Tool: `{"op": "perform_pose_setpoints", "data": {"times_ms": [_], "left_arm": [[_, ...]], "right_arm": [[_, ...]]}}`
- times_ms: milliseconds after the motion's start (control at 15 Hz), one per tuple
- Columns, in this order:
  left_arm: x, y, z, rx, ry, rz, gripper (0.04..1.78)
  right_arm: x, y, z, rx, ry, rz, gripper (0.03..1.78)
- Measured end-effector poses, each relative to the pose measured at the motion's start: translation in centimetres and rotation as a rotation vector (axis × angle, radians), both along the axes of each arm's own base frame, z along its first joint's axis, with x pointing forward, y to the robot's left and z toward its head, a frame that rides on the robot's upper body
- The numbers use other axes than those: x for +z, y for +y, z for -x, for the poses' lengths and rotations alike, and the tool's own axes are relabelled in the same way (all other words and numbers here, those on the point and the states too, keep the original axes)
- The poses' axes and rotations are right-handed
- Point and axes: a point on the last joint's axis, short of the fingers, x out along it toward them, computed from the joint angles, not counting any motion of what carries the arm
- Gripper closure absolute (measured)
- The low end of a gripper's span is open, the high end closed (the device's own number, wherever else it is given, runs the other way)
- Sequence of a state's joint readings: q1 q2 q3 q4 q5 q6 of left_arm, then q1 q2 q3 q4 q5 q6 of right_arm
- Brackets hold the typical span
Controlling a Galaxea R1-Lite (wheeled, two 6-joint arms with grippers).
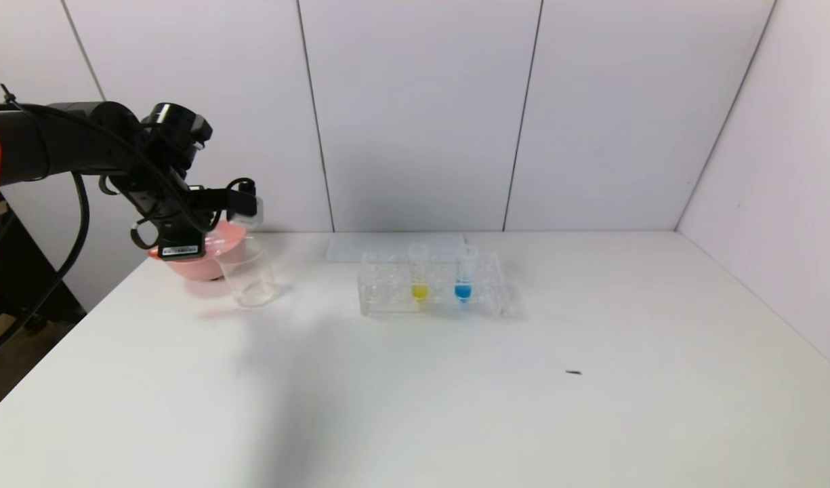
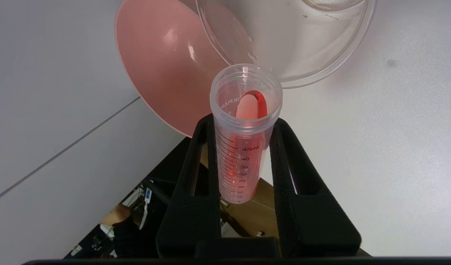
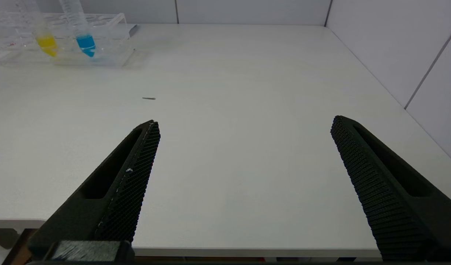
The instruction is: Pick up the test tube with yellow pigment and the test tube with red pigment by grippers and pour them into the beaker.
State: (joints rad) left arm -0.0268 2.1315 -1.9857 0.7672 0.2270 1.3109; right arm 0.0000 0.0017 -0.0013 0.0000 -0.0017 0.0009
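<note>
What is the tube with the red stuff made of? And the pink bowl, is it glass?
The test tube with red pigment looks like clear plastic: slightly cloudy walls, printed volume marks, a ridged mouth. The left gripper squeezes it, tipped toward the beaker. The pink bowl is probably plastic, not glass: solid pink, smooth, softly shiny.

White table point(image 1: 455, 407), matte, soft shadows near left front. White panelled walls point(image 1: 421, 115) behind and to right, thin dark seams between panels. Beyond left table edge: dark clutter, wooden floor point(image 1: 8, 359). Even overhead light.
</note>
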Motion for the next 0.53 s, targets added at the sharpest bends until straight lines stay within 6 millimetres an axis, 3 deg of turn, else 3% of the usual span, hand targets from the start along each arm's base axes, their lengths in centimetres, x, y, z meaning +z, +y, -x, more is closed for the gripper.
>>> {"op": "perform_pose_setpoints", "data": {"times_ms": [533], "left_arm": [[-0.13,-0.27,-0.15,0.005,-0.001,-0.030,1.39]], "right_arm": [[0.00,0.00,0.00,0.000,0.000,0.001,0.11]]}}
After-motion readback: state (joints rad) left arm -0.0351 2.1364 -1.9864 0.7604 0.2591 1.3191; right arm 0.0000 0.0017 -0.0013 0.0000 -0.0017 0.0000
